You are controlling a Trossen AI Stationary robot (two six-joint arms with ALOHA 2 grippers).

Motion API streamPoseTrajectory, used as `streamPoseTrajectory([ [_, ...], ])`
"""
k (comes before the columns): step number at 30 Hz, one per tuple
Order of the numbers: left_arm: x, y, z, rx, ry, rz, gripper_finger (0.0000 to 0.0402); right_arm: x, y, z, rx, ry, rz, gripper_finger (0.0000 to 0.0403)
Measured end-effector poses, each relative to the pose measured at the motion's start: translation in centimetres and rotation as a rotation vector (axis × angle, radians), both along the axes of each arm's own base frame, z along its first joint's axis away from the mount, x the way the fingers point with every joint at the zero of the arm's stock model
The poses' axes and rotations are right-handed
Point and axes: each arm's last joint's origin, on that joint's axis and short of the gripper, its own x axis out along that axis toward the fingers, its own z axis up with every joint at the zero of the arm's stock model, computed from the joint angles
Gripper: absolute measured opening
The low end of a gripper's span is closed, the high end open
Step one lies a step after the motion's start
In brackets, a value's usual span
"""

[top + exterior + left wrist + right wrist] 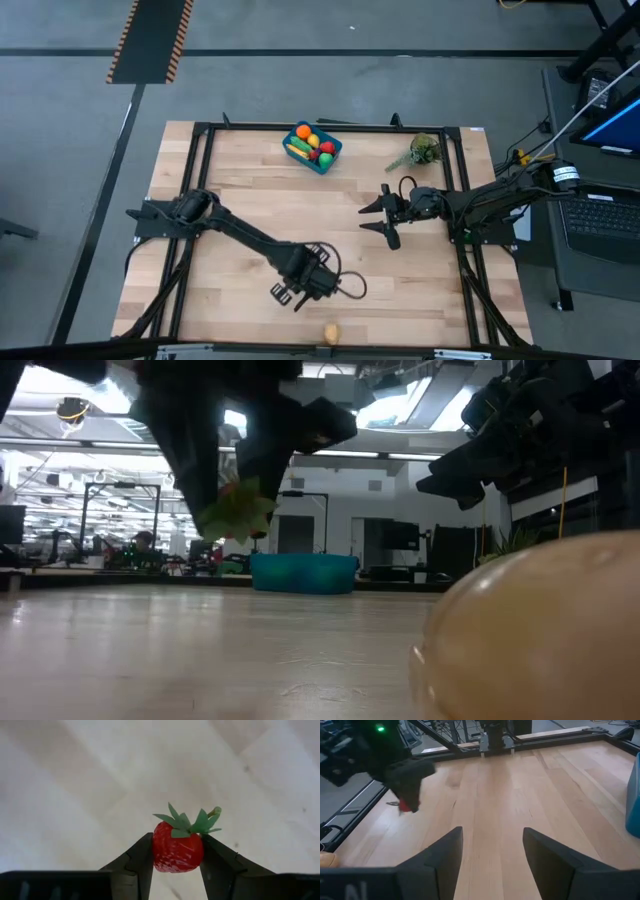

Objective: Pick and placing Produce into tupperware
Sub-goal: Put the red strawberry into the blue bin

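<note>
Left gripper (176,865) clamped on red strawberry (177,851), green leaves up, lifted above near-centre of table (240,210). Right gripper (380,214) hanging over right-centre, fingers spread, nothing between. Blue tupperware (313,147) at far edge, centre, holding orange, yellow, red and green produce. Tan produce piece (331,332) alone at near edge. Leafy sprig (420,152) far right.

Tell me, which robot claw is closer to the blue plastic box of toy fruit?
The right claw, open over the bare wood, is nearer the blue plastic box. The left claw, holding a red toy strawberry, sits farther off near the table's front edge.
</note>
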Motion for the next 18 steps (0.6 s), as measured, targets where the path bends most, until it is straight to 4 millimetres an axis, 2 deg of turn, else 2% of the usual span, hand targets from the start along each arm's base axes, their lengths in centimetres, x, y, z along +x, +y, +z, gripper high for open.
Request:
streamPoseTrajectory([
  [6,0.3,3.5,0.1,0.048,0.096,0.15,0.0124,0.0,0.0,0.0,-0.004,0.0,0.001,0.021],
  [18,1.3,9.0,0.1,0.161,0.103,0.28,0.0124,0.0,0.0,0.0,-0.034,-0.003,0.009,0.021],
])
